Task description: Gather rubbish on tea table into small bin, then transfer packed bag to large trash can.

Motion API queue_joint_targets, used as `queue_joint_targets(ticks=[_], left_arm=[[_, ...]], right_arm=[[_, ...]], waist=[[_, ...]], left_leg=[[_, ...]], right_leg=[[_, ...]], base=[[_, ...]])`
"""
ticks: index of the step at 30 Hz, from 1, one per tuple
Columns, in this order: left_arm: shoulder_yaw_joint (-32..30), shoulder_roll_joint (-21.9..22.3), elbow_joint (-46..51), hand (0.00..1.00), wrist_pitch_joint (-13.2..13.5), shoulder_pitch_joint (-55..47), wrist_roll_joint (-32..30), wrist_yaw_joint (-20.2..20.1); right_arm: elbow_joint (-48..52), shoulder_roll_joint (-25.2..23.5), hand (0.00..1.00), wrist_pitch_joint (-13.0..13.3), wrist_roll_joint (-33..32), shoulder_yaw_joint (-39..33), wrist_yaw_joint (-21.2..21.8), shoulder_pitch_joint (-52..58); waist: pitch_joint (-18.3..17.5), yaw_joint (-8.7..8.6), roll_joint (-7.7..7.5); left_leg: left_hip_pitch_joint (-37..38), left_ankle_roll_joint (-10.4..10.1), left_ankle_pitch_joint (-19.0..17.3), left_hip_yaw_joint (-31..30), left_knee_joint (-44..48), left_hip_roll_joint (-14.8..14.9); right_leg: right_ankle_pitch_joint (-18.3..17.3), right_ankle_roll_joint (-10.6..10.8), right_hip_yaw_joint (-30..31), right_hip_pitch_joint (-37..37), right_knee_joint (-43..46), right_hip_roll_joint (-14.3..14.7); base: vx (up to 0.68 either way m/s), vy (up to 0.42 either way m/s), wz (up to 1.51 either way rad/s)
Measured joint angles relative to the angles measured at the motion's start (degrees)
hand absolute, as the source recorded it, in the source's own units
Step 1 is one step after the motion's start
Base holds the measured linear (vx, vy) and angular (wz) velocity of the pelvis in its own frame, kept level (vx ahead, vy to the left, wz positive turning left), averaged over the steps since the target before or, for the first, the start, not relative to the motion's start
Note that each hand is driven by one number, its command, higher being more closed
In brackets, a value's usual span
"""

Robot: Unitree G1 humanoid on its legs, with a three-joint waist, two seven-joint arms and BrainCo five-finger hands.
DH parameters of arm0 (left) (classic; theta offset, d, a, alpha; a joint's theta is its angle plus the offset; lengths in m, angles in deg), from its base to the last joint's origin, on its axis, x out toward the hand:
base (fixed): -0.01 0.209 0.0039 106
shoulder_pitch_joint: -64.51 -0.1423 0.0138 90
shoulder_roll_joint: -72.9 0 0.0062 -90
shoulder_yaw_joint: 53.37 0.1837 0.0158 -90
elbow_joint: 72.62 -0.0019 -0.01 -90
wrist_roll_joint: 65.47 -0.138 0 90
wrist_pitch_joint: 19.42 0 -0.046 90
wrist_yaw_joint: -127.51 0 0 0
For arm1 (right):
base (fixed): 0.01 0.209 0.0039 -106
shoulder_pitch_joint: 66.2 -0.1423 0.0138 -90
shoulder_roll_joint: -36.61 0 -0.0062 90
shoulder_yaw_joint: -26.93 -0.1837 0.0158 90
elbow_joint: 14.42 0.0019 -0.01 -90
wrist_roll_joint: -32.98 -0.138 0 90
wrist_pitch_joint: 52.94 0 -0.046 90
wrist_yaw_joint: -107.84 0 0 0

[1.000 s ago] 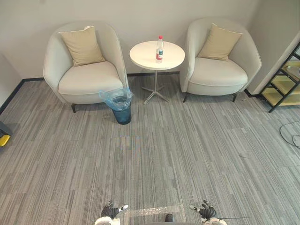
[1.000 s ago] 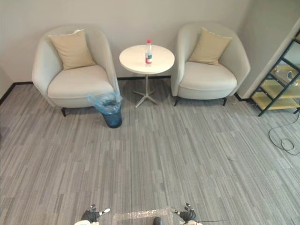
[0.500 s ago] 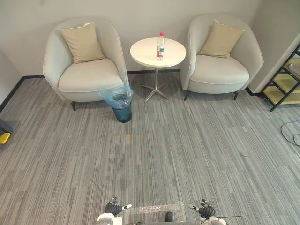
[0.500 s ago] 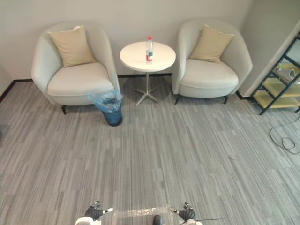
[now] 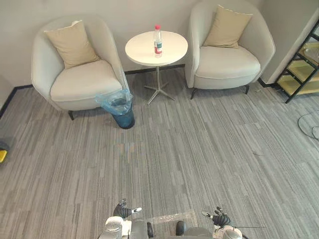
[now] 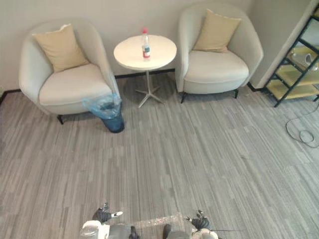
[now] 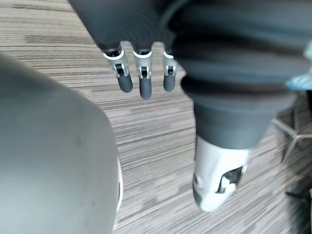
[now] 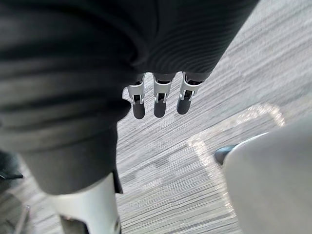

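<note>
Approach step: bottle [image 5: 157, 40] on table [image 5: 142, 50], bin [image 5: 121, 107] near it, both well ahead. Fingers of left hand [image 5: 122, 210] and right hand [image 5: 219, 218] straight, apart, empty; next, probably walk closer

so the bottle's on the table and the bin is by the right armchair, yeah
No. The bottle is on the table, but the bin stands by the left armchair; the left eye view shows it.
</note>
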Motion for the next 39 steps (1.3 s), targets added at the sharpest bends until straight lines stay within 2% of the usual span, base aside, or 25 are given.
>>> queue_joint_targets(ticks=[2, 3, 4, 5, 6, 9, 11, 12, 15, 18, 19, 21, 22, 23, 24, 26, 29, 30, 31, 32, 34, 36, 37, 38, 39], left_arm=[[-0.04, 0.13, 0.69, 0.0, 0.07, -0.4, 0.05, 0.1], [-0.01, 0.35, 0.96, 0.0, 0.06, -0.59, 0.34, 0.13], [-0.08, 0.63, 1.27, 0.0, 0.07, -0.76, 0.68, 0.18], [-0.05, 0.88, 1.57, 0.0, 0.08, -0.83, 1.01, 0.23], [-0.09, 0.26, 1.53, 0.0, 0.07, -0.9, 1.03, 0.08], [-0.14, -0.27, 1.41, 0.0, -0.05, -0.97, 0.97, 0.07], [0.43, -0.42, 0.73, 0.0, -0.13, -0.96, 0.54, -0.06], [0.98, -0.55, 0.34, 0.0, -0.17, -0.72, 0.44, -0.12], [1.22, -0.14, 0.25, 0.0, -0.36, -0.78, 0.43, -0.21], [1.69, 1.1, -0.87, 0.0, -0.44, 0.18, 0.44, -0.23], [2.5, 1.2, -0.85, 0.0, -0.46, 0.24, 0.44, -0.27], [3.41, 0.96, -0.79, 0.0, -0.44, 0.16, 0.42, -0.39], [3.53, 0.62, -0.76, 0.0, -0.39, 0.13, 0.43, -0.38], [3.62, -0.14, -1.24, 0.0, -0.38, 0.2, 0.43, -0.37], [3.16, 0.92, -1.57, 0.0, -0.34, 0.78, 0.48, -0.23], [2.86, 2.37, -1.88, 0.0, -0.09, 0.91, 0.47, -0.24], [1.79, 3.6, -2.13, 0.0, -0.21, 1.21, 0.54, -0.25], [1.01, 4.18, -1.4, 0.0, -0.11, 1.4, 0.58, -0.23], [-0.13, 4.86, -0.64, 0.0, -0.04, 1.36, 0.6, -0.22], [-0.22, 5.07, -0.41, 0.0, 0.01, 1.4, 0.6, -0.21], [-0.18, 5.45, 0.98, 0.0, 0.09, 1.42, 0.65, -0.2], [0.39, 5.49, 1.58, 0.0, 0.12, 1.31, 0.83, -0.14], [1.25, 5.47, 1.48, 0.0, 0.1, 1.24, 1.09, -0.16], [2.13, 4.88, 1.49, 0.0, 0.05, 1.34, 1.13, -0.13], [2.14, 4.35, 1.46, 0.0, 0.06, 1.25, 1.11, -0.13]], right_arm=[[0.38, -0.05, 0.0, -0.03, 0.0, 0.1, 0.0, -0.09], [0.44, 0.07, 0.0, -0.02, 0.01, 0.12, -0.02, -0.35], [0.44, 0.23, 0.0, -0.01, 0.02, 0.18, -0.02, -0.46], [0.3, 0.4, 0.0, -0.02, 0.06, 0.27, -0.02, -0.54], [0.16, -0.38, 0.0, -0.04, 0.1, 0.55, -0.03, -0.26], [0.81, -1.05, 0.0, 0.04, 0.31, 0.85, 0.24, 0.48], [0.86, -0.82, 0.0, 0.0, 2.02, 1.11, 0.38, 0.39], [0.96, -0.75, 0.0, 0.05, 2.53, 1.11, 0.56, 0.35], [2.31, -0.31, 0.0, -0.03, 4.28, 1.55, 0.8, 0.51], [2.37, 0.28, 0.0, -0.03, 4.67, 1.8, 1.23, -0.43], [2.38, 0.26, 0.0, 0.0, 4.66, 1.8, 1.23, -0.89], [2.26, 0.04, 0.0, 0.02, 4.64, 1.86, 1.23, -0.74], [2.06, -0.25, 0.0, 0.01, 4.59, 2.08, 1.28, -0.3], [2.0, -0.54, 0.0, 0.02, 4.53, 2.39, 1.32, 0.08], [1.74, 0.13, 0.0, -0.05, 4.62, 2.4, 1.35, -1.17], [1.6, 0.96, 0.0, -0.08, 4.64, 2.12, 1.38, -1.38], [-0.21, 0.94, 0.0, -0.18, 3.35, 1.11, 1.27, -1.21], [-0.39, 0.94, 0.0, -0.26, 2.36, 1.32, 1.25, -0.82], [-0.33, 0.94, 0.0, -0.26, 2.2, 1.32, 1.16, -0.79], [-0.2, 0.87, 0.0, -0.25, 2.12, 1.32, 1.12, -0.85], [0.27, 0.67, 0.0, -0.22, 1.75, 1.3, 1.07, -0.81], [0.28, 0.79, 0.0, -0.23, 1.74, 1.24, 0.99, -0.55], [0.43, 1.35, 0.0, -0.22, 1.75, 1.31, 0.99, -0.41], [0.3, 1.45, 0.0, -0.34, 1.78, 1.45, 0.79, -0.44], [0.51, 0.83, 0.0, -0.36, 1.79, 1.94, 0.69, -0.51]], waist=[[-0.09, 0.15, 0.22], [-0.21, 0.79, 0.74], [-0.37, 1.39, 1.34], [-0.62, 2.24, 1.7], [-1.34, 2.71, 0.1], [-2.09, 2.62, -1.44], [-2.18, 2.37, -1.83], [-1.98, 2.18, -1.91], [-1.47, 1.85, -1.41], [-1.18, 0.96, -0.78], [-0.94, 0.56, -0.54], [-1.1, -0.33, -1.07], [-1.19, -0.36, -2.07], [-1.14, -0.41, -3.88], [-0.62, -0.05, -1.29], [-1.23, -0.48, 0.62], [-1.16, -0.51, 1.19], [-0.69, -0.17, 0.65], [-0.36, 0.37, 1.13], [-0.02, 0.5, 1.12], [-0.01, 1.23, 1.05], [-0.09, 1.66, 1.27], [-0.58, 2.03, 2.59], [-0.73, 3.08, 2.59], [-1.27, 3.07, 2.02]], left_leg=[[-0.68, 0.13, 3.53, -0.36, -10.47, -1.12], [-0.87, -1.16, 8.3, -1.59, -19.11, -1.3], [-1.04, -1.78, 10.12, -2.28, -21.8, -1.08], [-1.63, -0.41, 14.47, -3.2, -21.18, -0.57], [-1.15, 2.52, 13.67, -2.61, -19.88, -2.27], [1.97, 5.07, 10.83, -0.44, -19.64, -4.12], [7.02, 6.95, 8.81, 0.08, -21.04, -5.54], [9.32, 7.09, 7.75, -0.28, -21.67, -5.95], [17.4, 6.84, 4.38, -1.79, -23.53, -6.44], [21.14, 6.98, 3.98, -3.61, -25.43, -4.33], [21.87, 6.97, 3.97, -4.01, -25.54, -3.17], [23.16, 6.11, 3.46, -5.24, -25.54, -2.47], [24.41, 4.52, 2.49, -5.86, -25.51, -3.08], [26.07, 2.58, 0.67, -7.42, -25.45, -4.42], [26.92, 2.18, -0.34, -7.97, -25.15, -2.49], [26.14, 2.08, -0.32, -8.47, -22.51, -1.03], [17.79, -0.55, -0.11, -11.73, -0.89, 1.53], [13.2, -5.1, 2.12, -11.64, 10.58, 3.07], [9.83, -5.47, 1.53, -10.19, 17.75, 4.9], [7.74, -4.11, 0.64, -8.21, 20.08, 5.88], [3.0, -1.27, -1.58, -1.89, 16.81, 6.58], [1.7, -0.72, -0.8, -0.33, 1.86, 4.15], [2.17, -0.97, 3.86, -1.13, -11.65, 2.97], [3.15, 0.31, 7.78, -1.42, -13.65, 2.35], [3.56, 0.33, 7.76, -1.19, -14.69, 1.3]], right_leg=[[-0.7, 0.62, 0.74, 1.12, -0.98, -0.44], [-1.08, 0.98, 1.67, 1.99, -2.06, -0.23], [-1.63, 1.4, 2.46, 2.06, -2.31, 0.29], [-3.02, 2.25, 3.79, 2.29, -1.75, 0.61], [-4.57, 3.2, 4.9, 2.88, 0.28, -1.07], [-5.79, 5.29, 8.07, -2.51, 15.48, -2.57], [-2.29, 12.76, 9.91, -8.96, 34.73, -2.89], [-1.06, 13.9, 9.7, -10.84, 40.6, -3.09], [-3.54, 10.1, 0.93, -16.06, 51.17, -6.59], [-6.19, 7.22, -6.96, -20.76, 41.3, -7.56], [-5.41, 6.82, -7.65, -21.96, 34.18, -6.73], [2.29, 6.46, -5.09, -21.59, 16.99, -4.51], [10.14, 6.32, -2.45, -21.06, 9.94, -3.98], [12.94, 4.54, -0.6, -21.03, 9.45, -4.24], [12.38, 4.05, -1.43, -21.25, 11.92, -2.77], [9.27, 3.66, -2.04, -20.32, 11.27, -1.51], [5.91, 2.52, -4.82, -14.53, 8.6, -0.43], [5.15, 1.93, -5.65, -11.42, 7.13, 0.23], [4.43, 1.44, -6.27, -8.73, 5.95, 0.71], [4.18, 1.36, -6.61, -6.76, 4.91, 0.8], [3.79, 1.76, -6.76, -3.25, 2.08, 0.14], [3.27, 2.69, -6.81, -1.67, 0.27, -0.55], [3.08, 3.28, -6.53, -0.65, -1.17, 0.26], [3.01, 3.78, -5.02, 0.71, -2.5, 0.31], [3.33, 4.48, -4.14, 1.48, -3.75, -0.18]], base=[[0.3, 0.144, -0.2], [0.33, 0.189, -0.34], [0.42, 0.273, -0.56], [0.42, 0.258, -0.57], [0.45, 0.23, -0.44], [0.43, 0.173, -0.24], [0.47, 0.184, -0.03], [0.43, 0.134, 0.12], [0.44, 0.055, 0.18], [0.42, -0.056, 0.39], [0.39, -0.128, 0.43], [0.4, -0.169, 0.45], [0.44, -0.243, 0.38], [0.43, -0.246, 0.1], [0.37, -0.231, 0.07], [0.36, -0.227, 0.03], [0.26, -0.209, 0.36], [0.25, -0.174, 0.34], [0.26, -0.12, 0.27], [0.26, -0.1, 0.13], [0.26, -0.03, 0.01], [0.22, 0.063, -0.07], [0.29, 0.142, -0.28], [0.36, 0.156, -0.24], [0.41, 0.137, -0.1]])
